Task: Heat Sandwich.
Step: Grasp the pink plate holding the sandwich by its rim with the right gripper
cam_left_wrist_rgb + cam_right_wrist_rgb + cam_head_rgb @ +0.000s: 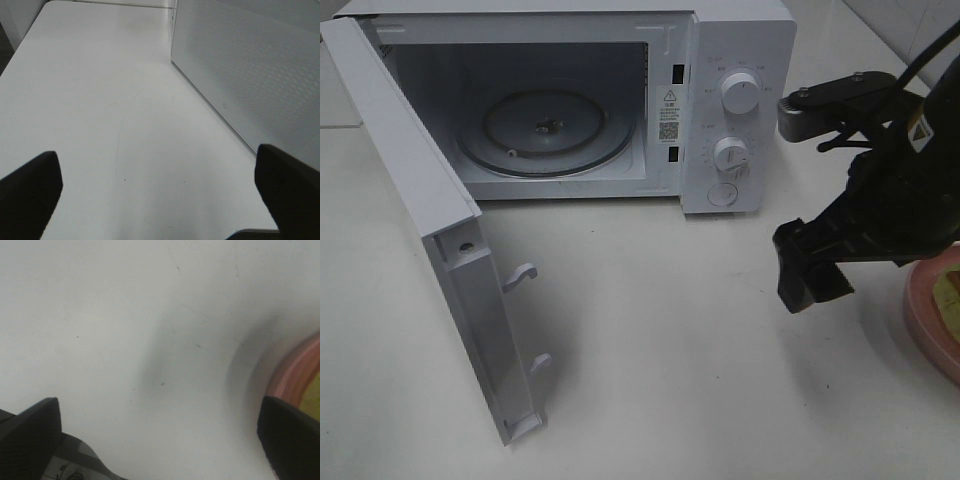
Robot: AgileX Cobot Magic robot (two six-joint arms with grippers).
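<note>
White desk point(670, 400) holds a microwave point(740, 60), door point(420, 200) open; left pincer point(160, 195) and right pincer point(812, 272) both gape empty, the right beside a pink plate point(925, 322) (sandwich point(950, 288) apparently on it).

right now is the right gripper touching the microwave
Apart. The exterior high view shows bare table between the open right gripper and the microwave.

A white table point(660, 400) is being occupied at its far side by a white microwave point(760, 60), whose door point(405, 175) is being shown swung wide open above the tabletop. A round pink plate point(922, 325) is being seen at the right, well apart from the microwave and cut off by the frame.
</note>
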